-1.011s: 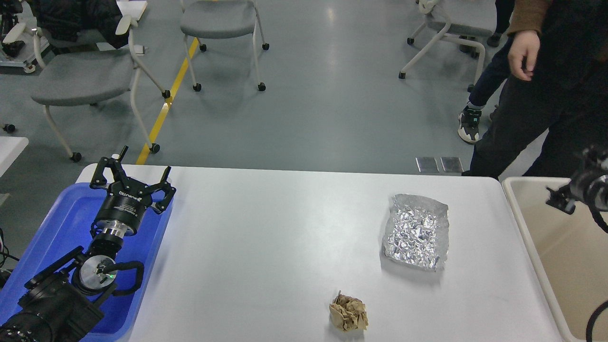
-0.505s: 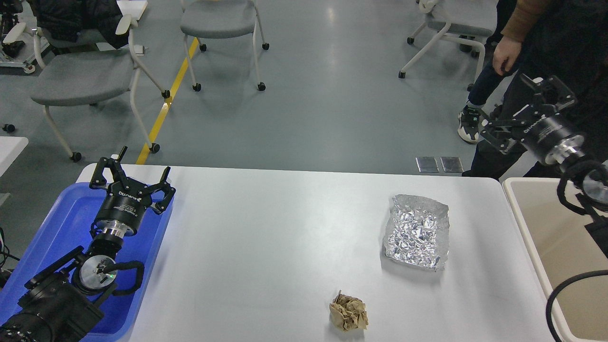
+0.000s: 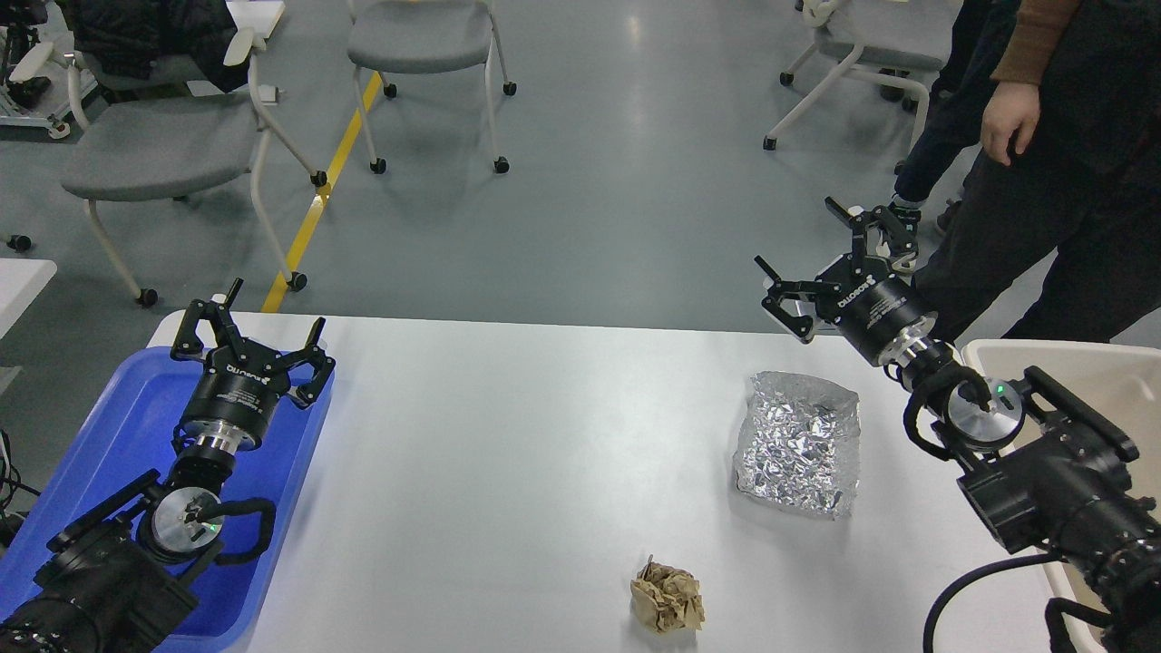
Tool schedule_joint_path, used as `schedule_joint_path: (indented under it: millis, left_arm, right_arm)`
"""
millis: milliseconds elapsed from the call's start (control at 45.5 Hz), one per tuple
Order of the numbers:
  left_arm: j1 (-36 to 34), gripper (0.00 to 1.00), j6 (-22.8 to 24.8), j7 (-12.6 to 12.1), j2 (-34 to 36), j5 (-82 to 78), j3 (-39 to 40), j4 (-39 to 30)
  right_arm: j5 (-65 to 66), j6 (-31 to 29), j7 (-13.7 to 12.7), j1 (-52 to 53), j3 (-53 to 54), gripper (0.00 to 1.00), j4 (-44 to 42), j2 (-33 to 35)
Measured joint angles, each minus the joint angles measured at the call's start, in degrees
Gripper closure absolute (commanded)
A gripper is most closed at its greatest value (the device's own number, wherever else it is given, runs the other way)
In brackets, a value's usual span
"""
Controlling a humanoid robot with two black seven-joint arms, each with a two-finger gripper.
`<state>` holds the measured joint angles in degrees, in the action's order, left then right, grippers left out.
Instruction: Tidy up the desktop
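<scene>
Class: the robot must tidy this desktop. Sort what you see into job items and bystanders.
Job: desktop, foil sheet, crumpled paper ball, blue tray, beige bin, left gripper, right gripper.
Bystanders: chairs, standing person.

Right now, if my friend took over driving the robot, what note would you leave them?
Left gripper: open, empty, above the blue plastic tray.
Right gripper: open, empty, past the far edge of the white rectangular desktop, beyond the crumpled silver foil sheet.
Foil and the crumpled brown paper ball both lie on the desktop.
Done: nothing visible.
Left: clear both, perhaps into the beige bin.
</scene>
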<state>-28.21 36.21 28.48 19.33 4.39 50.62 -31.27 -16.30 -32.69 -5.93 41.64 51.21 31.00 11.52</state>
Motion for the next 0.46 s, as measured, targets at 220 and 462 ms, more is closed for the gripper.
schedule_joint_path:
  millis: [220,462]
  left_arm:
    - [0.0,0.0,0.0,0.0,0.0,0.0,0.0,0.0]
    - [0.0,0.0,0.0,0.0,0.0,0.0,0.0,0.0]
  right_arm:
    - [-0.1,-2.1,0.0,-4.0,0.1,0.0,0.0,-2.2]
    - [-0.2,-3.4,0.0,-6.2,0.2,0.0,0.0,-3.0]
